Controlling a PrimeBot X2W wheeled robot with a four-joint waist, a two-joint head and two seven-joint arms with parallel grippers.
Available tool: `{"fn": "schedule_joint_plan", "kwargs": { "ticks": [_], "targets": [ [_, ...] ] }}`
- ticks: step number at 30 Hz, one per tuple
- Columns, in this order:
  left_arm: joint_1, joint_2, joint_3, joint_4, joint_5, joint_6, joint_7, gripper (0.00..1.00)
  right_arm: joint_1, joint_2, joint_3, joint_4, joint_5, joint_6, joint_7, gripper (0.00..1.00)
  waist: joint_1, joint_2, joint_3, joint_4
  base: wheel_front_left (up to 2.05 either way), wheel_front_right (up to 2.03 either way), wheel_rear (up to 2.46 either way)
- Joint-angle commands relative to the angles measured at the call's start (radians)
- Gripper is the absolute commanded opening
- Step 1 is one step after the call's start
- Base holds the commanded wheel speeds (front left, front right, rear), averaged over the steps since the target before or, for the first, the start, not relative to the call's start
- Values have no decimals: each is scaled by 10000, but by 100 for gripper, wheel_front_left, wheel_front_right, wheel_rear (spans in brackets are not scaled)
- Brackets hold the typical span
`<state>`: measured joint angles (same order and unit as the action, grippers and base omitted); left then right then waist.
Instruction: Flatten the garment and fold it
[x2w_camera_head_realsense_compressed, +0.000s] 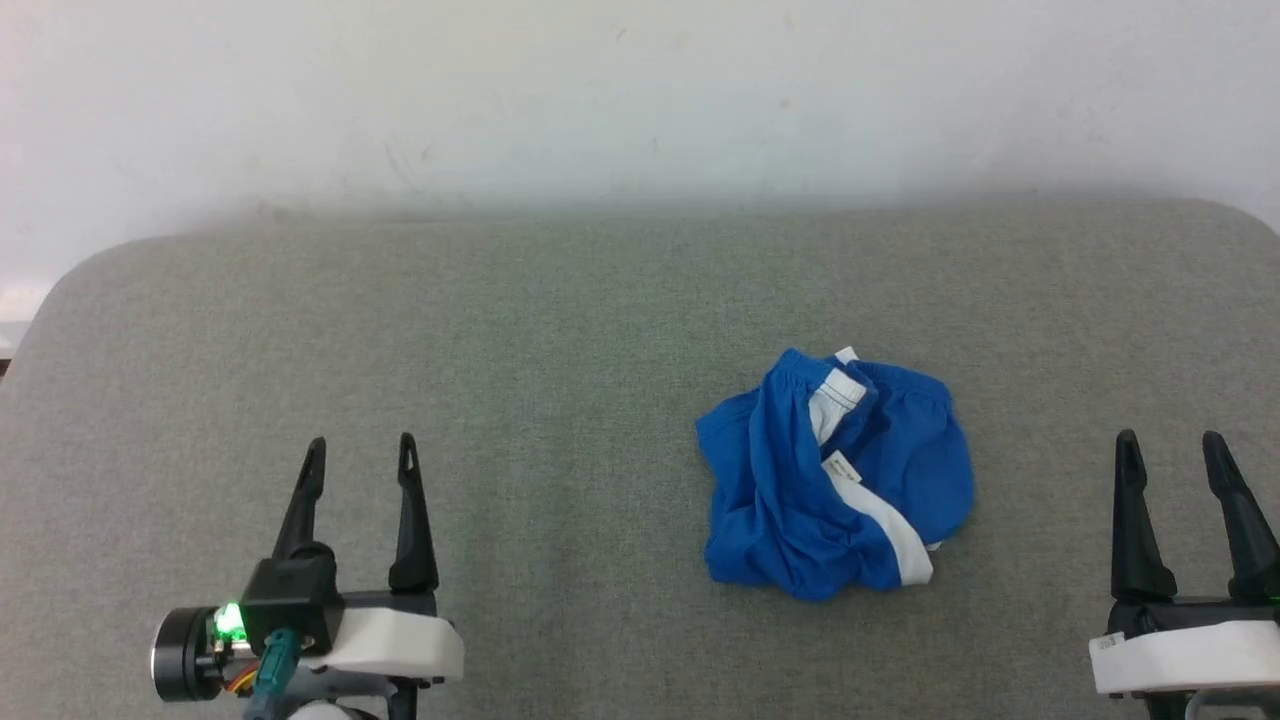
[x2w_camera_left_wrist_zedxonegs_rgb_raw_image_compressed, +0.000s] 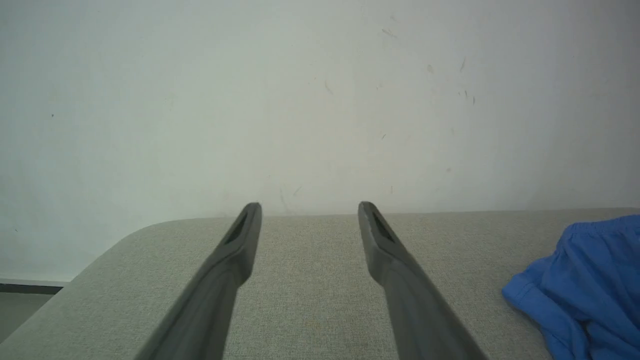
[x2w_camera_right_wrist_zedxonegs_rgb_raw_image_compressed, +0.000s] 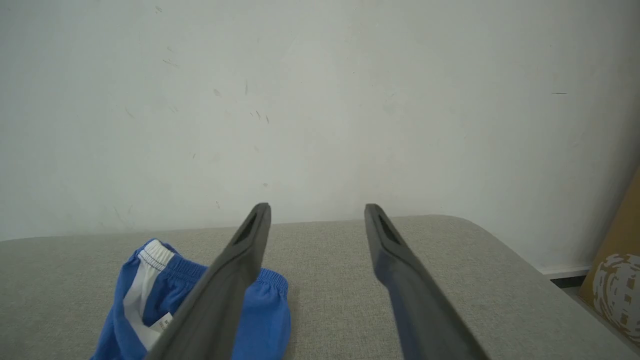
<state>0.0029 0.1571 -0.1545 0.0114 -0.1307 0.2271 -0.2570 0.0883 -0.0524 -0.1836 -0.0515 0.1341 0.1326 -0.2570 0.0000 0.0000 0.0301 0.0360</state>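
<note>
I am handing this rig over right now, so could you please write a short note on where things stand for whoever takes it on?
Left gripper: open, empty, over the near left of the table, well away from the shorts.
Right gripper: open, empty, at the near right, beside the shorts but not touching them.
Shorts: a crumpled blue heap, right of the table's middle.
Done: nothing yet.
Left: spread the shorts flat, then fold them.
</note>
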Motion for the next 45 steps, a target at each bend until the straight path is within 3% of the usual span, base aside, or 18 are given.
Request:
{"fn": "schedule_joint_plan", "kwargs": {
  "ticks": [1, 9, 13, 17, 22, 27, 28, 36, 40, 44, 45],
  "targets": [
    [49, -111, 192, -65, 158, -192, -47, 100, 14, 22, 33, -7, 64, -19, -47, 100, 0, 0, -37, -59, 0, 0, 0],
    [-2357, 95, -68, 314, 736, -1834, -47, 100, -165, 22, 39, -75, 27, -19, -47, 100, 0, 0, 75, -164, 0, 0, 0],
    [-4128, 237, -722, 1490, 891, -2843, -47, 100, -258, 22, 117, -96, 9, -19, -47, 100, 0, 0, 156, -340, 0, 0, 0],
    [-5879, 99, -1593, 2848, 623, -3427, 666, 100, -340, 22, 135, -101, 23, -19, -47, 100, 0, 0, 292, -591, 0, 0, 0],
    [-7593, 58, -3548, 4020, -434, -3569, 2292, 100, -482, 22, 155, -101, 74, -19, -47, 100, 0, 0, 553, -1040, 0, 0, 0],
    [-8921, 520, -6454, 4536, -2502, -3575, 4394, 100, -663, 22, 222, -78, 148, -19, -47, 100, 0, 0, 879, -1541, 0, 0, 0],
    [-8921, 520, -6454, 4536, -2502, -3575, 4394, 100, -663, 22, 222, -78, 148, -19, -47, 100, 0, 0, 879, -1541, 0, 0, 0],
    [-10660, 1376, -10713, 4426, -5511, -3577, 7060, 100, -1100, 22, 267, -1, 415, -19, -47, 100, 0, 0, 1632, -2474, 0, 0, 0],
    [-10738, 1562, -11195, 4614, -6000, -3577, 7568, 100, -1271, 22, 300, 62, 587, -19, -47, 100, 0, 0, 1908, -2827, 0, 0, 0],
    [-10622, 1741, -11246, 4590, -5760, -3577, 7610, 100, -1284, 22, 219, 67, 667, -19, -47, 100, 0, 0, 1972, -2862, 0, 0, 0],
    [-10584, 1810, -11250, 4542, -5654, -3577, 7520, 78, -1257, 22, 169, 70, 666, -19, -47, 100, 0, 0, 1966, -2814, 0, 0, 0]
  ]
}}
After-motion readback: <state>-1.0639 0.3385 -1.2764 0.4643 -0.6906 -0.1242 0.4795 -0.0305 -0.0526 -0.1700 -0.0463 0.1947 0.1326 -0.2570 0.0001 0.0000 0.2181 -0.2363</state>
